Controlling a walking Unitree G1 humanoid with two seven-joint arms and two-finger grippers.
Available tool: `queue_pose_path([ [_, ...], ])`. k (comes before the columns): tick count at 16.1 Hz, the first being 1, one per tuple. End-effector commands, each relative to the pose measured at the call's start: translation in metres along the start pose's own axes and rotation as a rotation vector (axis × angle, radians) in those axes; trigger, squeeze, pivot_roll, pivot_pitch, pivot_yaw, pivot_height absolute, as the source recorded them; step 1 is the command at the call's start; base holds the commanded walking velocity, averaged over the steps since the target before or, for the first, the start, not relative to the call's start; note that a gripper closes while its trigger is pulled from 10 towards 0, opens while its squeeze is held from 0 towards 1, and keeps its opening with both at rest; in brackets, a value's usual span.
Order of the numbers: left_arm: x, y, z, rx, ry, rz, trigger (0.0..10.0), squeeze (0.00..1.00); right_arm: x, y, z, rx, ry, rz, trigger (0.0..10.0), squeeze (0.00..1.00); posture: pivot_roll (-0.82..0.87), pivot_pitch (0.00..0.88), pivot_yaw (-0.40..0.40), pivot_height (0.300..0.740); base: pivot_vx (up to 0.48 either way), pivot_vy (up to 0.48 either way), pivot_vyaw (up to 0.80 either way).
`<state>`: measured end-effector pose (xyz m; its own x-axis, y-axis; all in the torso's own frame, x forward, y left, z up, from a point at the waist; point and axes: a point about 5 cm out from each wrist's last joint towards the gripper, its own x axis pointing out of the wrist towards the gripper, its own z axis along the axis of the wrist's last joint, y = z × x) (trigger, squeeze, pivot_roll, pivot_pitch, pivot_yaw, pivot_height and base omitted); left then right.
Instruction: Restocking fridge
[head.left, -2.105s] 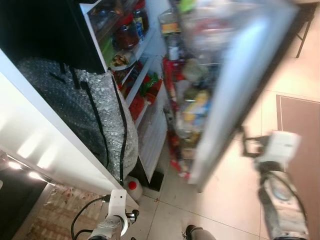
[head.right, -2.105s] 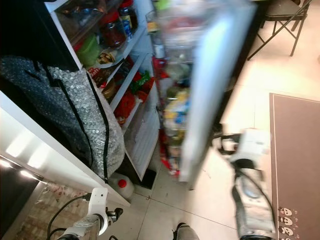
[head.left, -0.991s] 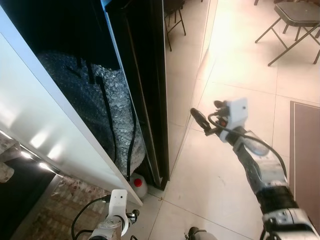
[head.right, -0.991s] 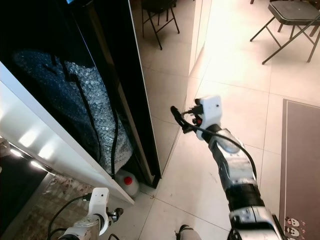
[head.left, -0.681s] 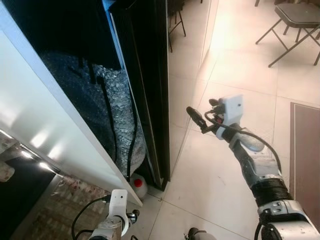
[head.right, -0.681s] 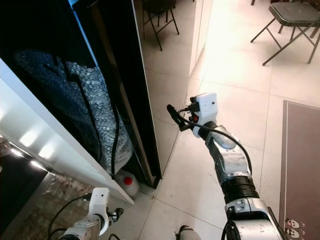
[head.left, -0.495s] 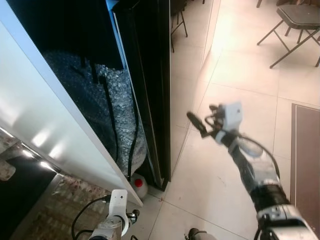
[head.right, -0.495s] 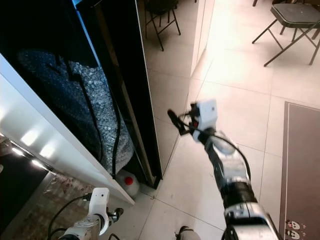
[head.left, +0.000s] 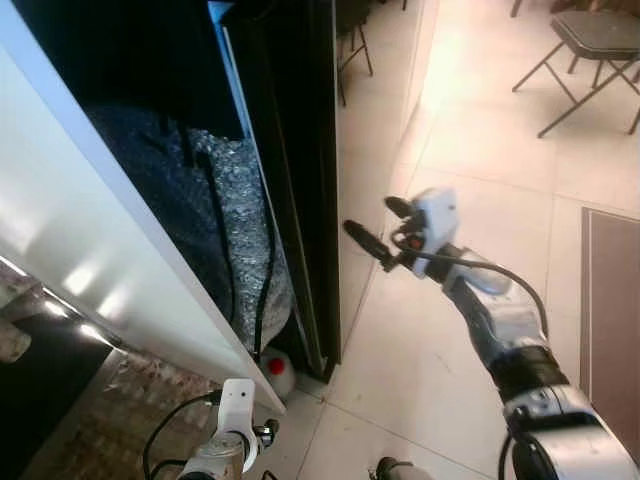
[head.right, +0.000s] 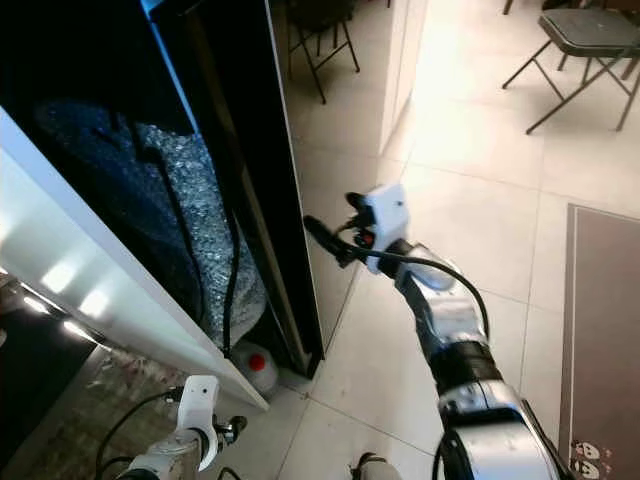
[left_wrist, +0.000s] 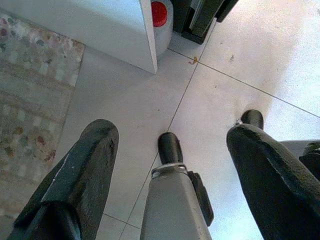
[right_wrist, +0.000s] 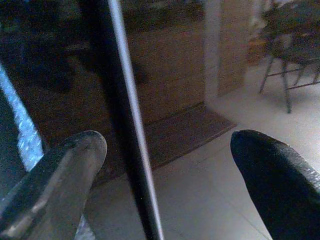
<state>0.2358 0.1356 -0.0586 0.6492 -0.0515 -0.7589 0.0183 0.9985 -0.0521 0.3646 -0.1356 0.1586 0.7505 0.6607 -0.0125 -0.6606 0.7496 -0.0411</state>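
The fridge's black glossy door (head.left: 312, 150) stands shut, its edge running down toward the floor. My right gripper (head.left: 372, 222) is held out at mid height just to the right of that door, open and holding nothing. In the right wrist view its fingers (right_wrist: 75, 165) straddle the door's pale edge strip (right_wrist: 131, 150) at a short distance. My left gripper (left_wrist: 172, 132) hangs low over the tiled floor, open and empty, with my own leg and foot (left_wrist: 172, 175) beneath it.
A bubble-wrapped bundle with black cables (head.left: 225, 230) sits left of the fridge behind a white panel (head.left: 90, 240). A jug with a red cap (head.left: 272, 368) stands at the fridge's foot. Folding chairs (head.left: 590, 50) and a dark mat (head.left: 612, 290) lie to the right.
The fridge door, open on stocked shelves two seconds ago, is now shut. Over the last second my right gripper has moved left, closer to the door.
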Motion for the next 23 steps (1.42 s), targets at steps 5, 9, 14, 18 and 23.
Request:
queue_pose_path([
  [5,-0.001,0.003,-0.011,-0.014,0.037,0.026,10.0,0.0,0.006,-0.004,-0.001,0.028,0.03,0.084,10.0,0.0,-0.11,0.141,0.099,0.74,0.0,0.0,0.0],
  [9,-0.002,0.003,-0.012,-0.02,0.034,0.031,10.0,0.0,0.01,-0.007,0.004,0.052,0.038,0.152,10.0,0.0,-0.1,0.138,0.093,0.74,0.0,0.0,0.0],
  [14,-0.002,0.004,-0.013,-0.023,0.031,0.043,10.0,0.0,0.024,-0.004,0.018,0.061,0.02,0.183,10.0,0.0,-0.09,0.133,0.085,0.74,0.0,0.0,0.0],
  [18,-0.002,0.004,-0.014,-0.035,0.029,0.052,10.0,0.0,0.039,0.006,0.033,0.075,-0.015,0.246,10.0,0.0,-0.07,0.134,0.07,0.74,0.0,0.0,0.0],
  [23,-0.002,0.005,-0.015,-0.051,0.026,0.065,10.0,0.0,0.051,0.014,0.043,0.089,-0.035,0.264,10.0,0.0,-0.03,0.126,0.054,0.74,0.0,0.0,0.0],
])
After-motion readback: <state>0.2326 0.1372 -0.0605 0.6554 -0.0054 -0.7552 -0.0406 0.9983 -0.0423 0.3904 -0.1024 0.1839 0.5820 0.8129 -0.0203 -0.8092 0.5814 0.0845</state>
